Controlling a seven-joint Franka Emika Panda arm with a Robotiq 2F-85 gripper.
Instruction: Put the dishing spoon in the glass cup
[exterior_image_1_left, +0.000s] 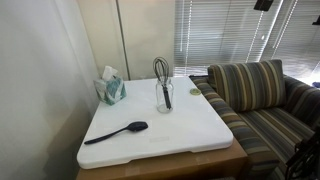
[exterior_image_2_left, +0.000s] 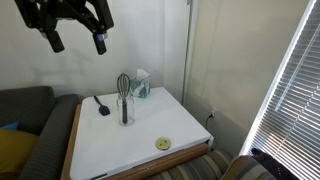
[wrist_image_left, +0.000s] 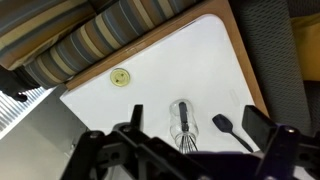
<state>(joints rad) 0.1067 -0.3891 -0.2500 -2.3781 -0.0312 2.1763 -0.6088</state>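
The dishing spoon (exterior_image_1_left: 116, 132) is long and black and lies flat on the white table top (exterior_image_1_left: 190, 130), near its front left. It also shows in an exterior view (exterior_image_2_left: 101, 105) and in the wrist view (wrist_image_left: 230, 127). The glass cup (exterior_image_1_left: 165, 97) stands upright near the table's middle with a dark wire whisk (exterior_image_1_left: 160, 70) in it. The glass also shows in an exterior view (exterior_image_2_left: 125, 110) and in the wrist view (wrist_image_left: 182, 120). My gripper (exterior_image_2_left: 73, 38) is open and empty, high above the table. In the wrist view its fingers (wrist_image_left: 198, 118) frame the glass and spoon far below.
A teal tissue box (exterior_image_1_left: 111, 89) stands at a back corner of the table, to the left of the glass. A small yellow disc (exterior_image_2_left: 163, 144) lies near one table edge. A striped sofa (exterior_image_1_left: 262, 100) adjoins the table. Window blinds (exterior_image_1_left: 235, 35) hang behind.
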